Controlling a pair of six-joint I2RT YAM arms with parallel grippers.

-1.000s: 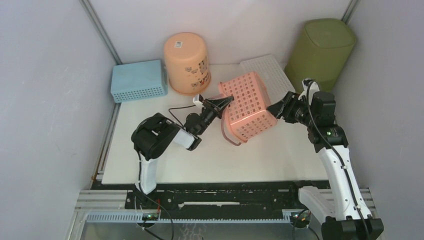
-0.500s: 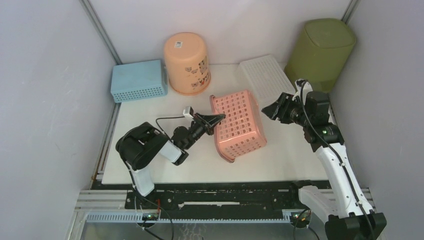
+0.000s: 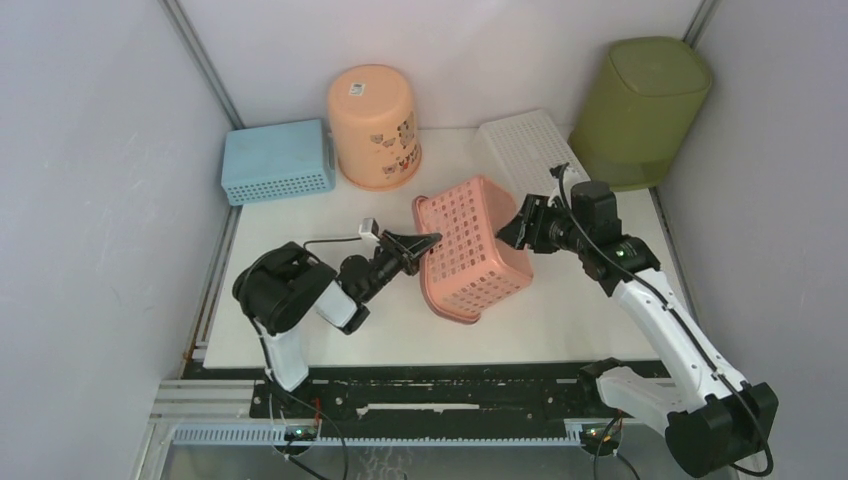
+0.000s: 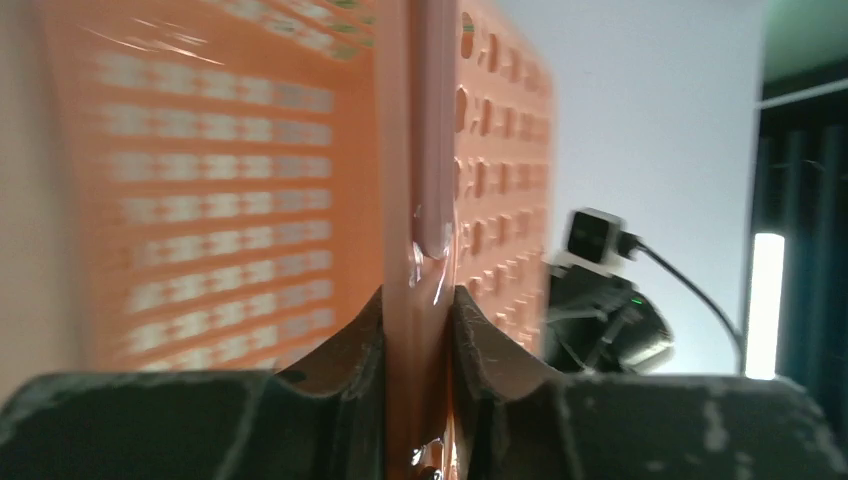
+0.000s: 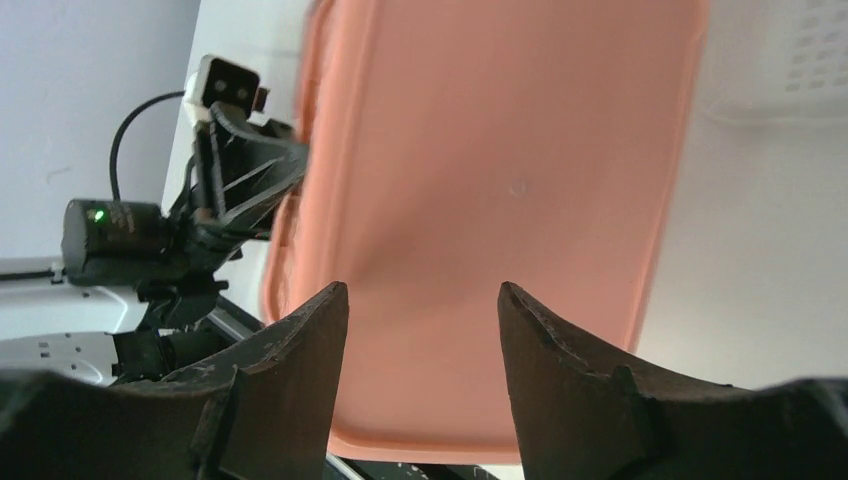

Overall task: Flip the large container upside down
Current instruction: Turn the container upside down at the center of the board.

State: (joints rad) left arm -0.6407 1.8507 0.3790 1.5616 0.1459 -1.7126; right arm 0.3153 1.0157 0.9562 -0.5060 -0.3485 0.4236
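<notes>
The pink perforated basket lies tipped on the white desk. One holed wall is turned up, its mouth faces the left arm and its solid bottom faces the right arm. The left claw is clamped narrowly on the basket's rim at the mouth side. In the left wrist view both dark fingers press against the thin pink edge from either side. The right claw stands wide at the opposite side of the basket, holding nothing. In the right wrist view its two fingers frame the smooth pink bottom, but whether they touch it cannot be told. An olive-green waste bin stands well apart from the basket, behind it and to its right. A closed rounded-square face is turned up, and neither claw is near it. A flat white perforated basket lies just behind the pink basket, between it and the green bin. Behind the pink basket and to its left stands a round peach bucket with cartoon print, its closed end up. Farther left of the pink basket sits a light blue perforated basket.
</notes>
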